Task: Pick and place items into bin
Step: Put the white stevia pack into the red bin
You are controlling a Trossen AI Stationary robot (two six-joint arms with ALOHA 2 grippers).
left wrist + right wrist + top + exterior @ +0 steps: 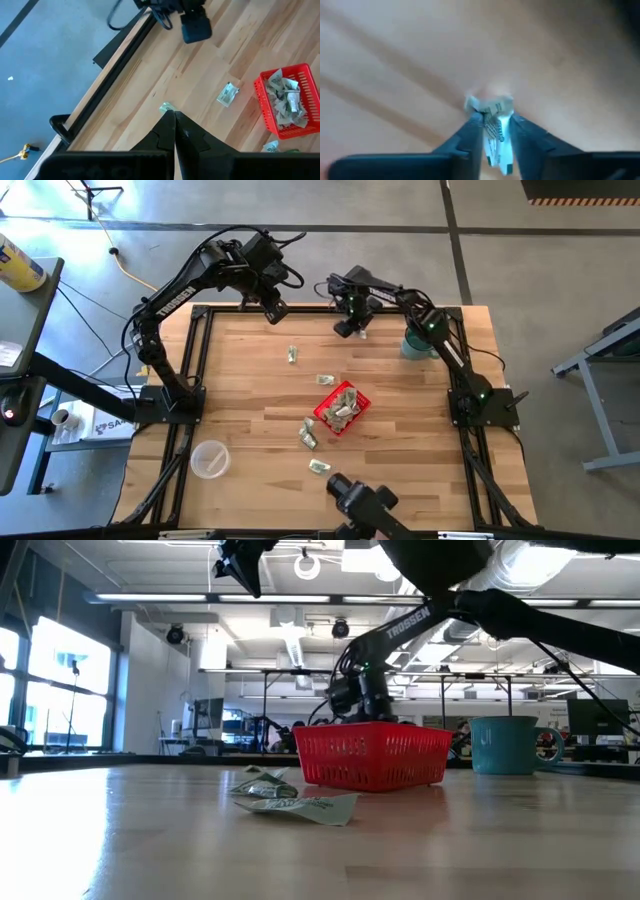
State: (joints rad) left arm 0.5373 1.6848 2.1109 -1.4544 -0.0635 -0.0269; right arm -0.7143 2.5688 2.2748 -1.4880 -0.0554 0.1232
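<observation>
Nearest the low camera, two packets [290, 802] lying flat on the wood, just before the red basket [372, 754], already part-filled with packets. Beyond it, the teal mug [506, 744], off to the side. Farther back, at the table's far edge, right gripper [495, 131] low over the boards, fingers closed upon a pale packet [496, 125], held upright between them with its long axis along the fingers. Basket lying back toward the table's middle from this gripper, well apart; right arm plainly the one to carry. Left gripper [174, 125] raised near the far left edge, fingers pressed together, holding nothing, another loose packet [228, 94] lying nearer the table's middle.
</observation>
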